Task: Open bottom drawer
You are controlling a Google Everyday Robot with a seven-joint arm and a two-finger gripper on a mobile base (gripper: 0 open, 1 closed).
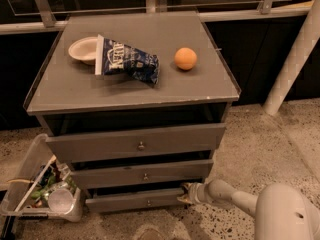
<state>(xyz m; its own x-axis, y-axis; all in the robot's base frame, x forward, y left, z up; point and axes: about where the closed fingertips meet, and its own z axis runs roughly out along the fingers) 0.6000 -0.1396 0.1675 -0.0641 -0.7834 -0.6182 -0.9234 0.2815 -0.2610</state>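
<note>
Gripper (pixel 186 194) low by the floor, at the right end of the bottom drawer (pixel 130 200); open or closed, cannot tell.
Drawer is the lowest of three grey fronts. Bin (pixel 75 214) beside it, left. Cabinet top: bowl (pixel 82 49), blue bag (pixel 127 62), orange (pixel 185 58).

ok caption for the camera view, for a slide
Pincer at the right end of the bottom drawer of a grey three-drawer cabinet.

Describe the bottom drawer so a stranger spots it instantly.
Find the grey cabinet with three stacked drawers. The bottom drawer sits lowest, with the gripper at its right end. Its front is the shortest and narrowest, with the smallest knob.
</note>
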